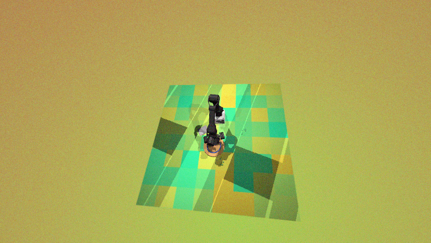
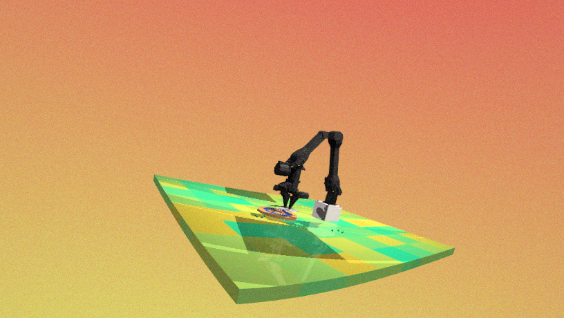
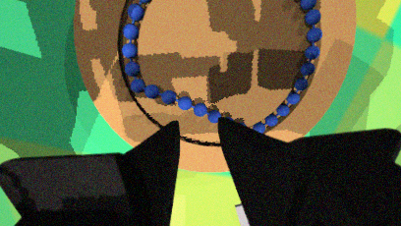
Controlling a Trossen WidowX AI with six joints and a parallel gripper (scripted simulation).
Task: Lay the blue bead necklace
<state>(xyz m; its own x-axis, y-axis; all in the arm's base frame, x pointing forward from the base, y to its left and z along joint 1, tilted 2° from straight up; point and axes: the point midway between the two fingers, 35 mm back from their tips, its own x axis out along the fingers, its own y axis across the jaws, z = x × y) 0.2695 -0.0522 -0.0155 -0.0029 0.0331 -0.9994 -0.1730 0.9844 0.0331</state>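
Observation:
The round bead board point(image 1: 213, 155) point(image 3: 339, 29) is orange-tan, with a dark ring groove. The blue bead necklace point(image 1: 214, 152) point(image 3: 185, 103) lies on it. In the wrist view its left and right sides follow the groove, but the lower-left strand cuts inward across the board, leaving the lower-left groove bare. My gripper point(image 2: 287, 207) point(image 3: 199, 126) is low over the board's edge on the arm's side, partly open, with nothing seen between the fingertips. The strand passes behind the right fingertip, which hides a few beads. In the top view the hand covers part of the board.
A pale grey flat piece point(image 1: 202, 130) lies beside the arm, left of the board in the top view. The white base block point(image 1: 219, 117) point(image 2: 333, 213) stands behind the board. Small dark green bits point(image 2: 259, 216) lie near the board, and others point(image 2: 337, 231) lie near the base.

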